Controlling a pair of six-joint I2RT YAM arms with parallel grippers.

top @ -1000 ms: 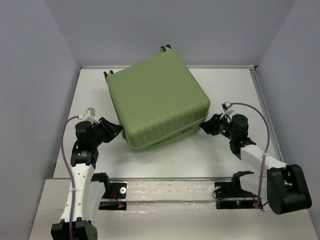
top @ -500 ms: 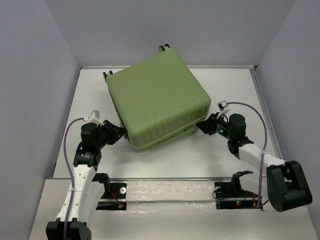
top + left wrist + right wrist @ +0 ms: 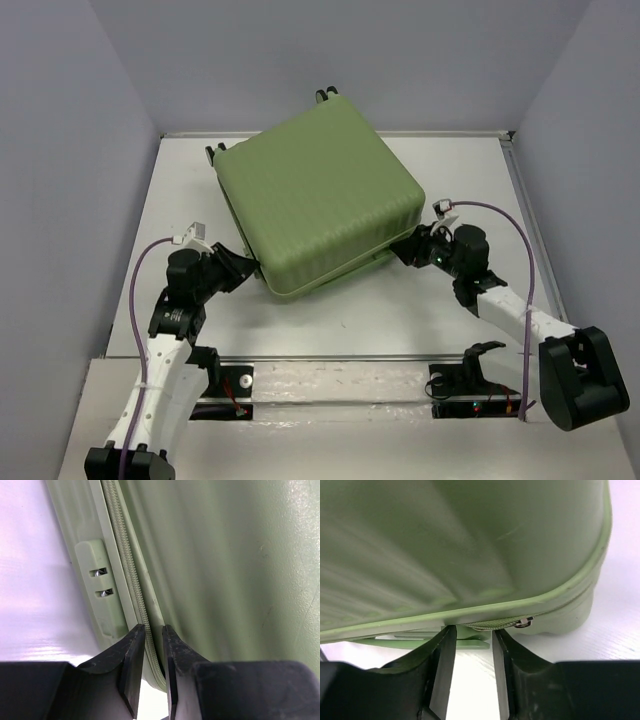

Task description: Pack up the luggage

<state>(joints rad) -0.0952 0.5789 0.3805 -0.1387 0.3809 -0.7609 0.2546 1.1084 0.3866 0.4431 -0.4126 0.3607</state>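
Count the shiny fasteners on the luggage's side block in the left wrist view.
2, on the luggage, in its side block left of the zipper: upper fastener, lower fastener. None appear hidden.

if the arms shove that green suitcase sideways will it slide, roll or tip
The luggage lies flat on its broad shell, so it likely slides stiffly rather than tips. Its wheels stick out at the far end, so rolling seems unlikely.

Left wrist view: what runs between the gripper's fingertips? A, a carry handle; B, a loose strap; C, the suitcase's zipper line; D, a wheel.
C: the zipper along the luggage edge passes straight into the narrow gap at the left gripper.
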